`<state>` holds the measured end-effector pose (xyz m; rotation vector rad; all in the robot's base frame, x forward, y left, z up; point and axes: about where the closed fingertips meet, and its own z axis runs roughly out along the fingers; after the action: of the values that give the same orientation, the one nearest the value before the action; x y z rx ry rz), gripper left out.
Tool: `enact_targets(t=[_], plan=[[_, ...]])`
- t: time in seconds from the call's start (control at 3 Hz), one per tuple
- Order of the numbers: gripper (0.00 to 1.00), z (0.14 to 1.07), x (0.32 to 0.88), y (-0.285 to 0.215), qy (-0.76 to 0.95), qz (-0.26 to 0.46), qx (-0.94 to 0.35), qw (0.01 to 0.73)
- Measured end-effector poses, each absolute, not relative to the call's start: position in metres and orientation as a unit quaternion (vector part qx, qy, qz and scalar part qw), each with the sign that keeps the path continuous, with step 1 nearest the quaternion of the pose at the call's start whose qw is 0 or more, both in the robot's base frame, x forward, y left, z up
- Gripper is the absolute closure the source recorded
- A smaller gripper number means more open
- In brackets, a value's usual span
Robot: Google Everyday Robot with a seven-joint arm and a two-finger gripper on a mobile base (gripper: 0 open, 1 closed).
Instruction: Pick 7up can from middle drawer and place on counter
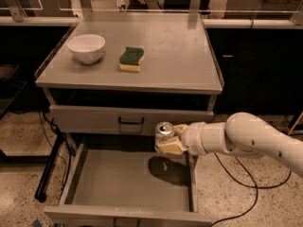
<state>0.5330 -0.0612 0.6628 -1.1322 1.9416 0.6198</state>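
The 7up can (164,129), small with a shiny silver top, is held in my gripper (168,140), whose cream fingers are shut around its sides. The gripper holds the can in the air above the right rear part of the open middle drawer (118,186), level with the shut drawer front above it. The can's shadow lies on the drawer's bare grey floor. The counter (175,56) is the flat grey cabinet top, higher up and behind the can. My white arm (246,138) comes in from the right.
A white bowl (86,48) and a green-and-yellow sponge (131,59) sit on the counter's left half. The upper drawer front with a black handle (130,121) is shut. Black cables run on the speckled floor at left and right.
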Motion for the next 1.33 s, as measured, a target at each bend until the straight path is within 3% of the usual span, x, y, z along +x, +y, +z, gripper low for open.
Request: enact_targets(t=[1.0, 1.33], plan=[[1.00, 0.720, 0.538, -0.084, 0.773, 0.198, -0.441, 0.412], [1.00, 0.820, 0.542, -0.117, 0.760, 0.137, -0.446, 0.452]])
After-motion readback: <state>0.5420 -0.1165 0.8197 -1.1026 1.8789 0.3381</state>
